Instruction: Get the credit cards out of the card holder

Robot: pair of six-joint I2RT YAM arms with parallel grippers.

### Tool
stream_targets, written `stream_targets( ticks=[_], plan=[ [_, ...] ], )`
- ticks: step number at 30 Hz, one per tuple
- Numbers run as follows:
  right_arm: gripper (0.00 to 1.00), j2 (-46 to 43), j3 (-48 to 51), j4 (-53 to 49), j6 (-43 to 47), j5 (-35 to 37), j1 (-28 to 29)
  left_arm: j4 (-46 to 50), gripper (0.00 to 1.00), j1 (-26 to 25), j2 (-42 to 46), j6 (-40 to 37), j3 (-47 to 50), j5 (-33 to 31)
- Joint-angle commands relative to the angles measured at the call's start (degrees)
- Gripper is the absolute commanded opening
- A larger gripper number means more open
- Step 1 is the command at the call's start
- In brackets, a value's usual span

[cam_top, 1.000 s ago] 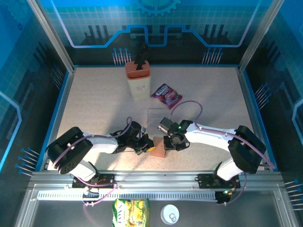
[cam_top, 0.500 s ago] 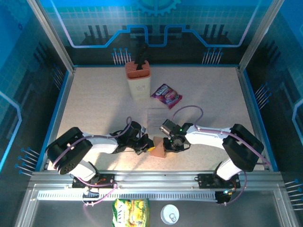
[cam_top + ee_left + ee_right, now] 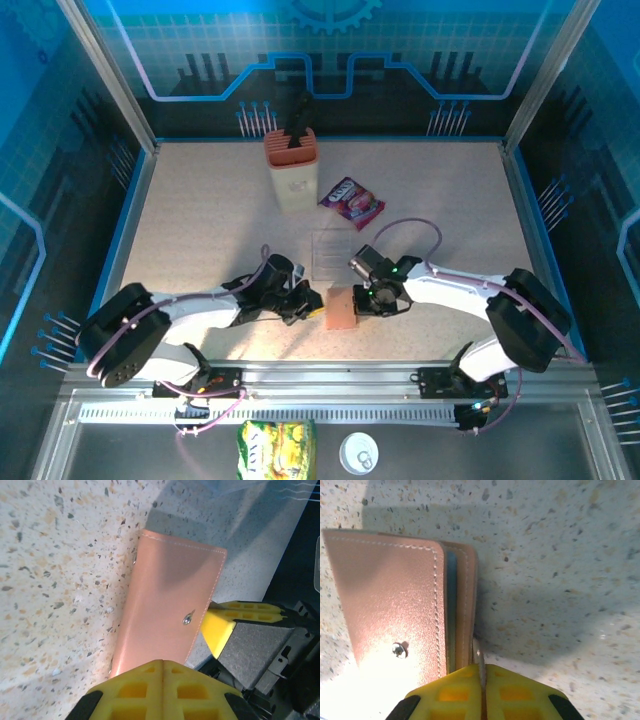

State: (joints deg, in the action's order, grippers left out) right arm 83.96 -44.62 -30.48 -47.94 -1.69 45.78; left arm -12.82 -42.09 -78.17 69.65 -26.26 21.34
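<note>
Top view: card holder sits near the front edge of the table, at 6 o'clock from the clear plastic box. Left gripper is just off its 9 o'clock side, right gripper touches it at its 3 o'clock side. Purple snack packet and beige knife block are well apart from it, toward 12 o'clock.

Left wrist view: card holder is folded, salmon face up with the snap stud showing. Left gripper has its yellow pads pressed together above the holder's 6 o'clock edge. A yellow finger of the other gripper touches the holder at 4 o'clock.

Right wrist view: card holder is at 10 o'clock from the right gripper. A teal strip of the credit cards shows between the flaps, still inside. Pads are closed, pinching the holder's thin outer flap.
</note>
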Motion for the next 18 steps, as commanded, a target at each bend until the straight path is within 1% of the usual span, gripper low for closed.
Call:
stream_targets(
  ticks=[1,5,12,18],
  plan=[
    [0.01,-1.86,-3.19,-5.98,7.41,0.49,-0.89,8.52,0.0,0.82,4.53,-3.02,-2.11,-3.24],
    [0.0,-2.57,-5.48,-10.24,11.11,-0.13,-1.05,12.12,0.0,2.93,9.48,-4.5,-1.68,-4.54],
    [0.0,-4.32,-10.49,-11.77,13.13,-4.09,-0.17,16.42,0.0,7.04,17.38,-5.18,0.41,-5.04],
    [0.0,-1.69,-14.71,-11.35,14.04,-7.37,2.65,19.28,0.0,8.61,19.09,-6.93,-0.02,-4.19]
  ],
)
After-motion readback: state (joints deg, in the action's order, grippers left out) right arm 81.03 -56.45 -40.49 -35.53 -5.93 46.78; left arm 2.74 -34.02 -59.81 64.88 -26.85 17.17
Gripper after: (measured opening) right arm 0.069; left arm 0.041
